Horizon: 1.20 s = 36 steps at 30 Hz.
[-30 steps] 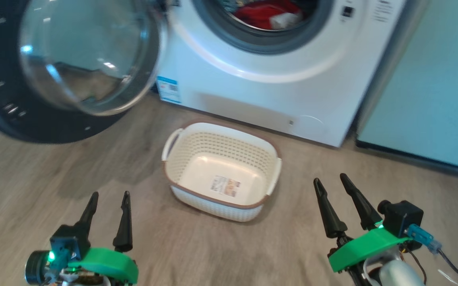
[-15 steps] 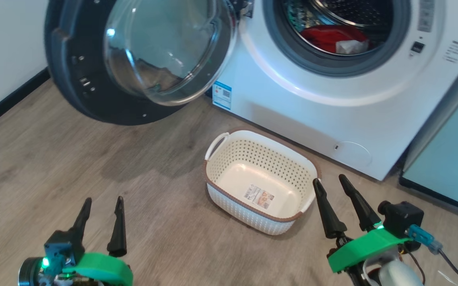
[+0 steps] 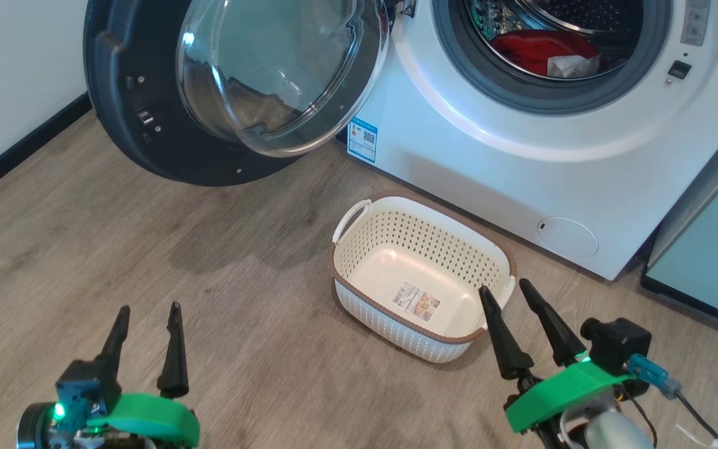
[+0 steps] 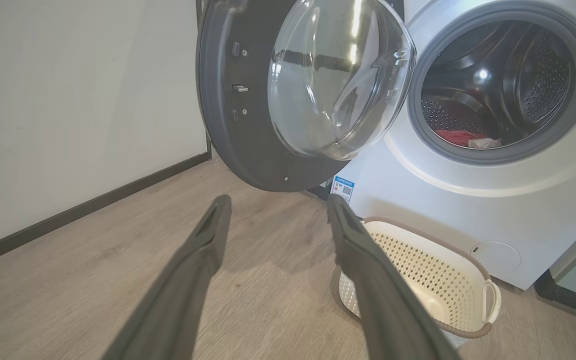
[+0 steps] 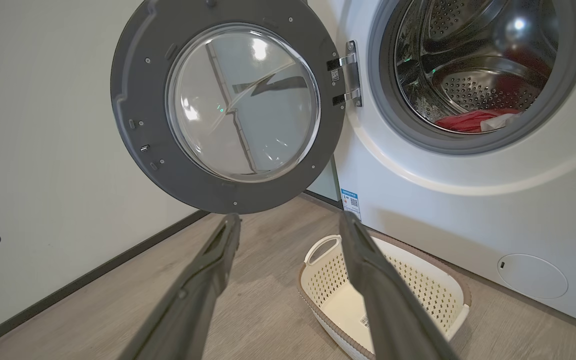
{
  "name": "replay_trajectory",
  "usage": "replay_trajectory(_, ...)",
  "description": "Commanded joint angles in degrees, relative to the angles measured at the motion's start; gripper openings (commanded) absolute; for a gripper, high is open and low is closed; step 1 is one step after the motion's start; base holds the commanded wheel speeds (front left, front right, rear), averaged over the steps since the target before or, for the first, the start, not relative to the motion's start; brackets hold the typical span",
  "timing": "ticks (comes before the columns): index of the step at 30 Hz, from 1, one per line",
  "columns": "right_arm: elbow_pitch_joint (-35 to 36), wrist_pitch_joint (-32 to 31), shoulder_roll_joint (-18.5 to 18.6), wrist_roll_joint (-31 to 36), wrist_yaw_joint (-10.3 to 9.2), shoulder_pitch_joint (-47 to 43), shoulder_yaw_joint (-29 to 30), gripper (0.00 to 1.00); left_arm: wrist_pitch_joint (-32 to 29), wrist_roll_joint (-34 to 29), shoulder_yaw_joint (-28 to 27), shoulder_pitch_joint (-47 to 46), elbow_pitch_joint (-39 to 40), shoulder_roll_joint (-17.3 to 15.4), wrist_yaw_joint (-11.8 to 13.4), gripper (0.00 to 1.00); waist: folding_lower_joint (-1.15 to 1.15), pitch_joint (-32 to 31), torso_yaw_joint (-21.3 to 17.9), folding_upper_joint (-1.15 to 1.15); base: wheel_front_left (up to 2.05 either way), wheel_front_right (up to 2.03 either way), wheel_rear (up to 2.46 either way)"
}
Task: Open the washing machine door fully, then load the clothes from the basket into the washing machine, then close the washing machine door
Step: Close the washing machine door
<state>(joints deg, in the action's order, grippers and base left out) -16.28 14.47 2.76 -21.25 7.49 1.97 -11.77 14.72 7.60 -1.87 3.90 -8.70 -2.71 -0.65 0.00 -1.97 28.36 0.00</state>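
The basket sits on the floor right in front of the washing machine. It is empty, with just a sticker on its bottom. The clothes lie inside the drum (red, with a bit of white on top). The washing machine door hangs wide open on the left side.

The left gripper has its two fingers apart and holds nothing. The right gripper is spread too, with nothing in it, and its tips are by the basket's near corner.

The floor is gray-brown wood. A white wall with a dark strip along its bottom is on the left, and a pale teal cabinet is on the right.
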Motion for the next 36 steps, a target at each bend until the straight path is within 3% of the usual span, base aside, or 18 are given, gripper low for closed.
replay_trajectory(1,1.5,0.5,0.1,-0.1,0.00,3.3,-1.5,1.00,0.3,0.4,-1.9,-1.5,2.2,-0.2,0.5,1.00,0.00,0.0,0.0,0.00,0.00,0.00,0.00)
replay_trajectory(24,1.8,0.5,0.1,-0.1,0.00,3.1,-1.2,1.00,0.3,0.4,-2.0,-1.6,2.7,-0.2,0.6,1.00,0.00,-0.5,-0.4,0.00,0.00,0.00,0.00)
replay_trajectory(25,1.9,0.5,0.1,-0.1,0.00,3.0,-1.1,1.00,0.3,0.5,-1.9,-1.7,2.8,-0.2,0.5,0.31,0.00,-0.4,-0.4,0.00,0.00,0.00,0.00)
replay_trajectory(26,2.0,0.5,0.1,0.0,0.00,2.9,-1.0,1.00,0.3,0.4,-1.9,-1.7,2.9,-0.2,0.4,0.00,0.00,-0.4,-0.3,0.00,0.00,0.00,0.00)
replay_trajectory(36,3.2,0.5,0.1,1.9,0.00,2.3,0.9,1.00,0.3,-2.0,-3.4,-4.4,8.5,-0.2,-0.1,0.00,0.00,3.1,-0.2,0.00,0.00,0.00,0.00)
